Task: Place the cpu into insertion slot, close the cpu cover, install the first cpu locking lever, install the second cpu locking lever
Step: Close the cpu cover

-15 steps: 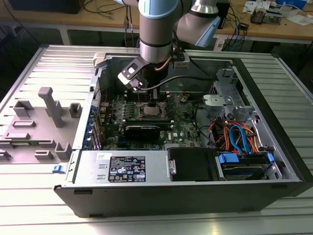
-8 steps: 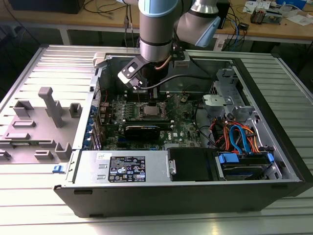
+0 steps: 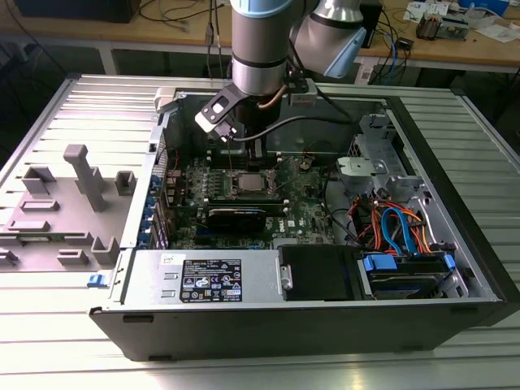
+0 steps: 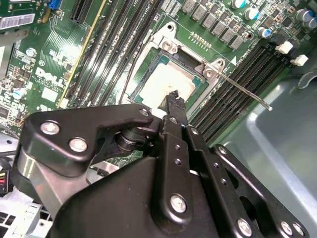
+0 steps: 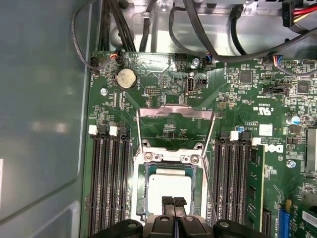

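The cpu (image 5: 171, 184) already lies in the insertion slot (image 5: 140, 196). The end effector (image 5: 173, 202), its fingers pressed together with nothing between them, hangs just above the chip. The cpu cover (image 5: 176, 112) is open, so I judge that closing it is the step in hand; that calls for a gentle push on its frame.

Robotics lab: a silver-and-blue robot arm (image 3: 260, 49) hangs over an open black desktop computer case (image 3: 284, 333) on a ribbed silver metal desk (image 3: 65, 325), beside grey plastic fixture blocks (image 3: 85, 175); behind, a long wooden desk (image 3: 162, 28) carries tangled cables (image 3: 390, 36) and loose circuit boards (image 3: 435, 24).
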### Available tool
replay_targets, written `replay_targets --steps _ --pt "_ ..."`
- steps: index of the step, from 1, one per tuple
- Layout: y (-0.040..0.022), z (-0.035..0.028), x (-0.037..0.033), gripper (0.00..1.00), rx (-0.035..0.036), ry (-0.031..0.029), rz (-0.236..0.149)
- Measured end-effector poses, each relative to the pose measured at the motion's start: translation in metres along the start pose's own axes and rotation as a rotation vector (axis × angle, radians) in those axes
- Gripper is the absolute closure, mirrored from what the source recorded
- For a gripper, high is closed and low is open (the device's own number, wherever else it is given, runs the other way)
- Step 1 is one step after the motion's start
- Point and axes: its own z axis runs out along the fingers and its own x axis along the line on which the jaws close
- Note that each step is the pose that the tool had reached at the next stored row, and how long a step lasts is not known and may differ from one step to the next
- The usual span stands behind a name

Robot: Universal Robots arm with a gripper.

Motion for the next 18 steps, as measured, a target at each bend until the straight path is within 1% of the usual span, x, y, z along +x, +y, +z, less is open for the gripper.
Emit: replay_targets --steps 7,12,15,18 --pt "0.0001 -0.0092 0.0002 0.89 0.0000 -0.0001 0.000" --pt "0.0001 -0.0129 0.0002 0.89 0.0000 0.0000 0.000" --pt "0.0002 -0.0162 0.0003 0.89 0.0000 -0.0001 0.000" --pt "0.0002 -0.0215 0.0004 0.89 0.0000 0.0000 0.000"
